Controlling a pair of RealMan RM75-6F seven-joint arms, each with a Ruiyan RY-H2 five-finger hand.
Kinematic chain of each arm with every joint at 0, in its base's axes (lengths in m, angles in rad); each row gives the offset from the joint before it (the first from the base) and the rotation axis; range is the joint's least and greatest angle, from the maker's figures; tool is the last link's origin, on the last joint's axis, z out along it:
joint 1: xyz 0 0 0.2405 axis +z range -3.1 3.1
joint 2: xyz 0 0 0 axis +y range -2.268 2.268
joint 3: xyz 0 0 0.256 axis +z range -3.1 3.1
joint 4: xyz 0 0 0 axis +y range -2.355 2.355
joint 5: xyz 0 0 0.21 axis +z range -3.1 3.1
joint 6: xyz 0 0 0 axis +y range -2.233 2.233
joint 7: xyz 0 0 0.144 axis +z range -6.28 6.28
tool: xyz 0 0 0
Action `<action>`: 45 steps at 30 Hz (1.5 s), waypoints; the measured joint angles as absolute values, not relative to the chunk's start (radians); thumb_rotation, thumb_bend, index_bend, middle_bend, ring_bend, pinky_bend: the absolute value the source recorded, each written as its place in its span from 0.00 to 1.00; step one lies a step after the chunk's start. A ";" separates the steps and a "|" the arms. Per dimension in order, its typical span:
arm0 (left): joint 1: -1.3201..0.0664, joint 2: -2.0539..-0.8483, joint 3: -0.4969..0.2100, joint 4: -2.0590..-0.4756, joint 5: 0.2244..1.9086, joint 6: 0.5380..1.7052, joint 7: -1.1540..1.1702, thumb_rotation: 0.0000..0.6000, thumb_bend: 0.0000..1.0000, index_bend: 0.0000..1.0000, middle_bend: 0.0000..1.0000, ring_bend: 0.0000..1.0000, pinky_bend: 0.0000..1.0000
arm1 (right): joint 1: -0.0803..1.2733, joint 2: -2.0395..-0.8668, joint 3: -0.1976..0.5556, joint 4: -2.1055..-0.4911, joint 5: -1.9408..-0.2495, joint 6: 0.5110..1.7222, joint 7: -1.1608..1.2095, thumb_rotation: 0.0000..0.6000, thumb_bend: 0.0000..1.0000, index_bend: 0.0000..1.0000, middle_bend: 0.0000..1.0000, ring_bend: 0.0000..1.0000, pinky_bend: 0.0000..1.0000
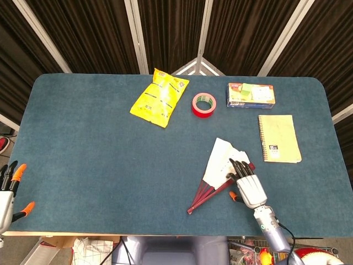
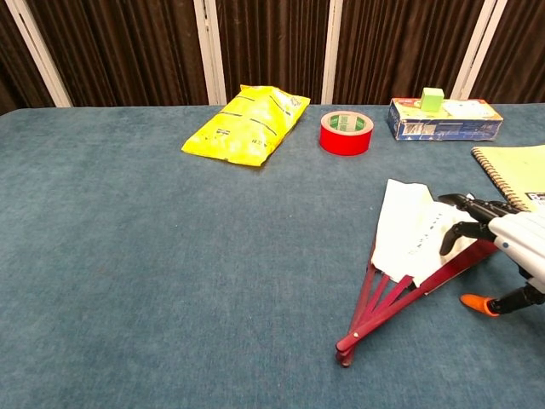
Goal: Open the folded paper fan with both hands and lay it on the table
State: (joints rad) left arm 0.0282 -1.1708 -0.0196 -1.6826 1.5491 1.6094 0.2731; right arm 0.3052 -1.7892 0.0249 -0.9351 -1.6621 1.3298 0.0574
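The paper fan (image 1: 220, 160) lies partly spread on the blue table (image 1: 83, 143), right of centre. Its white leaf points away from me and its red ribs (image 2: 383, 298) meet at a pivot near the front edge. My right hand (image 1: 247, 183) hovers over the fan's right side, dark fingers (image 2: 464, 207) spread above the white leaf and the outer red rib, gripping nothing; whether they touch the paper I cannot tell. The thumb with its orange tip sits beside the rib. My left hand (image 1: 6, 190) shows only in the head view, at the table's front left corner, fingers apart and empty.
Along the far side lie a yellow snack bag (image 1: 159, 97), a red tape roll (image 1: 203, 105) and a blue box (image 1: 251, 95) with a green block on it. A spiral notebook (image 1: 279, 138) lies right of the fan.
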 measured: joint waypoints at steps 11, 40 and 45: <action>0.027 -1.170 -0.016 -1.686 1.548 1.604 0.276 1.00 0.09 0.11 0.00 0.00 0.00 | 0.341 -1.840 0.027 -0.870 -1.661 1.330 0.098 1.00 0.37 0.54 0.06 0.14 0.14; 0.031 -1.170 -0.011 -1.691 1.553 1.608 0.286 1.00 0.08 0.11 0.00 0.00 0.00 | 0.387 -1.825 0.043 -0.865 -1.635 1.339 0.128 1.00 0.47 0.67 0.12 0.19 0.19; 0.030 -1.170 -0.011 -1.691 1.552 1.605 0.285 1.00 0.08 0.11 0.00 0.00 0.00 | 0.395 -1.824 0.041 -0.863 -1.645 1.355 0.138 1.00 0.47 0.76 0.14 0.20 0.20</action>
